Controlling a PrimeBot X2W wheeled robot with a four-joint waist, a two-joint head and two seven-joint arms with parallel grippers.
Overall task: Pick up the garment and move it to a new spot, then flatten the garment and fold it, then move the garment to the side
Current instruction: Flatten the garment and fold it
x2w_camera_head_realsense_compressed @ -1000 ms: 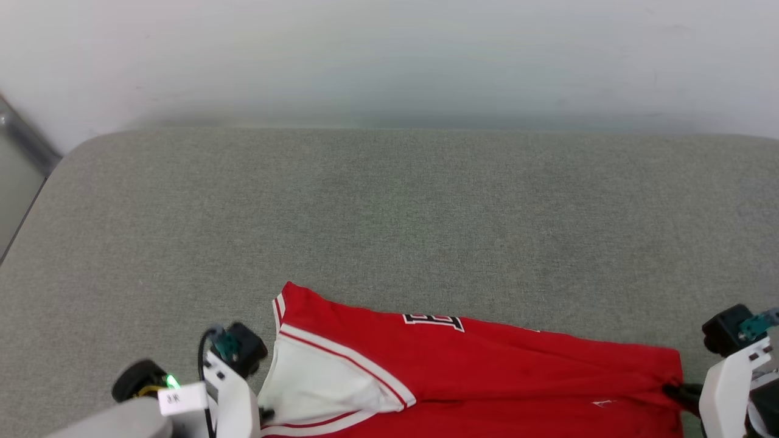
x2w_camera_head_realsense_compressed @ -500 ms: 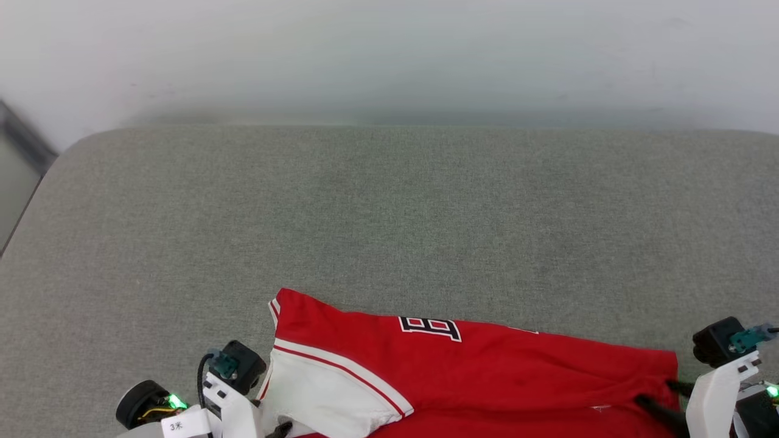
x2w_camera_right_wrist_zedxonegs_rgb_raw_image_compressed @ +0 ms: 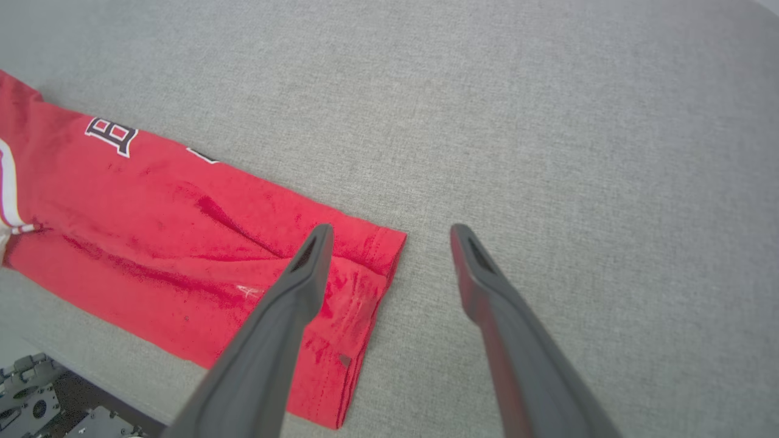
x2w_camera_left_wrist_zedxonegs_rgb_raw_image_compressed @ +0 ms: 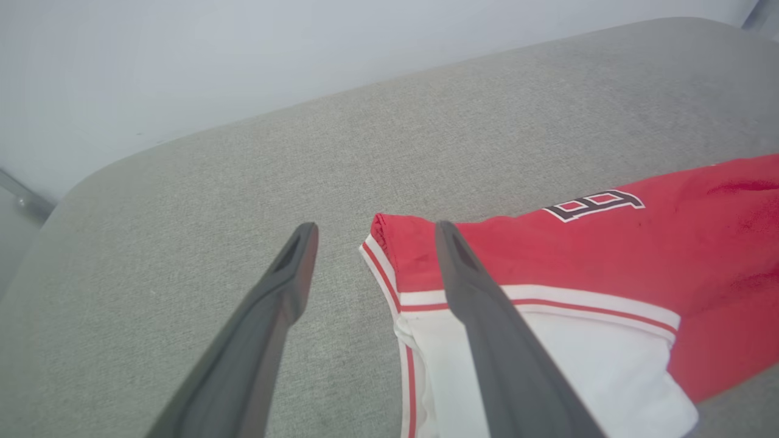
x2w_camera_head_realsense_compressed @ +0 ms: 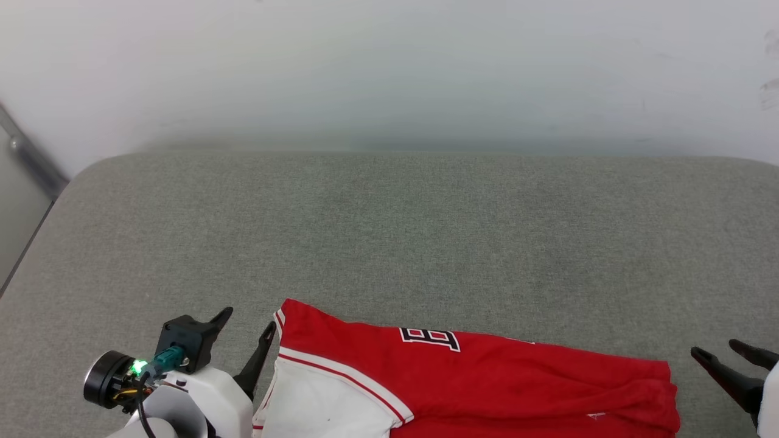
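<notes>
Garment (x2w_camera_head_realsense_compressed: 487,377) at near edge of grey fabric-covered table (x2w_camera_head_realsense_compressed: 389,231); red jersey folded into a long band, running left to right across bottom of head view; white sleeve panel (x2w_camera_head_realsense_compressed: 322,407) at left end, bordered by red-and-white stripe trim; hem end at right, creased and slightly rumpled; cloth flat on table. Writing: one black, white-outlined character (x2w_camera_head_realsense_compressed: 429,339) on far fold edge, resembling a B, partly tucked under; fragment of a second beside it, unreadable; tiny white mark (x2w_camera_right_wrist_zedxonegs_rgb_raw_image_compressed: 246,291) near hem, too small to read. Left end effector (x2w_camera_head_realsense_compressed: 246,322) just beside sleeve end, fingers spread apart, holding nothing; right end effector (x2w_camera_head_realsense_compressed: 717,348) just past hem end, fingers likewise spread, empty.
</notes>
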